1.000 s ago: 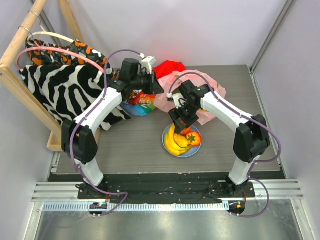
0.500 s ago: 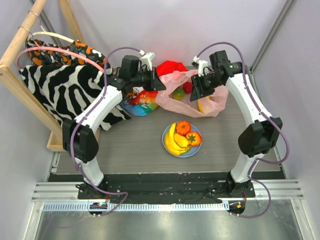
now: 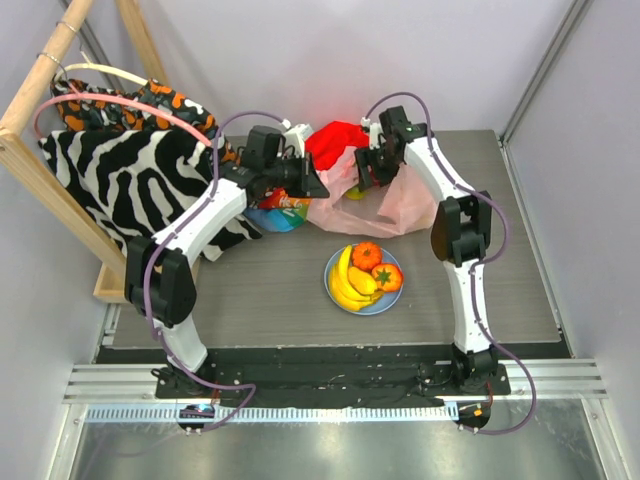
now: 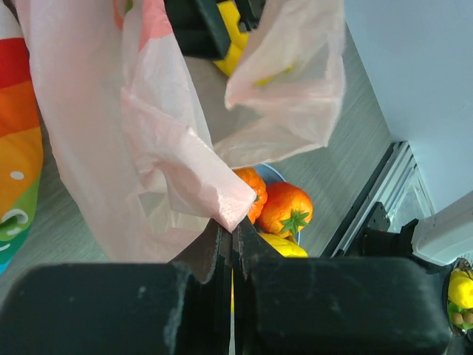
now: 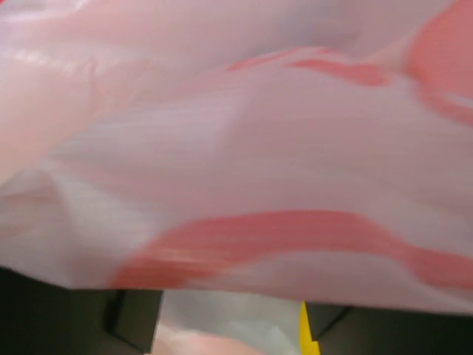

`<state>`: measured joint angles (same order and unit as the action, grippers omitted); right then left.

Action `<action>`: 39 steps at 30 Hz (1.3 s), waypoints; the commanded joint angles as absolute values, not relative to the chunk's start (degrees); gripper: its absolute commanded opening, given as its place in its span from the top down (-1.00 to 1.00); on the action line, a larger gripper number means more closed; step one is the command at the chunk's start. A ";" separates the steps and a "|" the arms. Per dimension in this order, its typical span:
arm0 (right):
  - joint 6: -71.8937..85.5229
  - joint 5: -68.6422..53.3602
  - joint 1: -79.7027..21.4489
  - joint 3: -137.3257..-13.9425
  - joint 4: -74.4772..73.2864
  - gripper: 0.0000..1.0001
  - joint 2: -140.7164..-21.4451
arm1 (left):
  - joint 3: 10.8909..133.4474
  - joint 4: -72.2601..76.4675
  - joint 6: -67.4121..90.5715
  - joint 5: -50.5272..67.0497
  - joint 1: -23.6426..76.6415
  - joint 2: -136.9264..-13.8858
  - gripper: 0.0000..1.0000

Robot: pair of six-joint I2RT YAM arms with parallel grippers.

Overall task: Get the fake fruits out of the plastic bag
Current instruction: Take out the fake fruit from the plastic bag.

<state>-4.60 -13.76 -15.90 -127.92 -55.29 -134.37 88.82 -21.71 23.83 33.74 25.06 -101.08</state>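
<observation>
My left gripper is clamped tight on a fold of the plastic bag, pinching its left edge. My right gripper sits at the bag's mouth with its jaws apart and a yellow fruit just beyond them; I cannot tell whether they touch it. Half a second ago that gripper was at the bag's right side; it has moved left. The bag lies crumpled, translucent pink, at the far side of the table. Other fake fruits rest on the blue plate.
</observation>
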 commanded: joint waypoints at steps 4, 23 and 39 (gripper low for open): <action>-3.69 -11.86 -15.91 -137.28 -50.98 -0.71 -139.38 | 86.93 -21.53 22.94 36.65 25.31 -97.73 1.00; -5.71 -4.05 -21.36 -143.44 -49.22 -0.70 -146.77 | 87.98 -21.97 22.50 35.95 26.37 -99.32 1.00; -11.68 -7.03 -20.48 -142.49 -51.14 0.18 -141.70 | 90.69 -23.03 19.69 32.70 26.28 -99.66 1.00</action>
